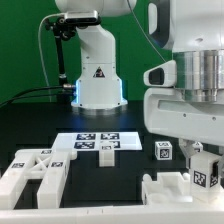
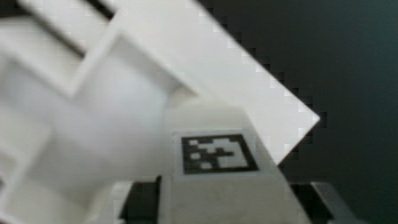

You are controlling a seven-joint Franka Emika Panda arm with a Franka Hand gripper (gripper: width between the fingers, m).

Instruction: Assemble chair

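While wrist shows chair (image 2: pixel 178 70), exterior, tool (image 1: pixel 204 168).

Close, blurred view of a white chair part (image 2: pixel 196 80): flat slabs run diagonally, with shaded recesses between them. A narrower block (image 2: pixel 226 120) of the same matte plastic projects toward the camera and bears one black-and-white tag marker (image 2: pixel 221 152). The gripper (image 2: pixel 226 205) straddles this block, one dark finger (image 2: pixel 143 200) on either side; they grip it. A black table (image 2: pixel 338 50) fills the remaining side.
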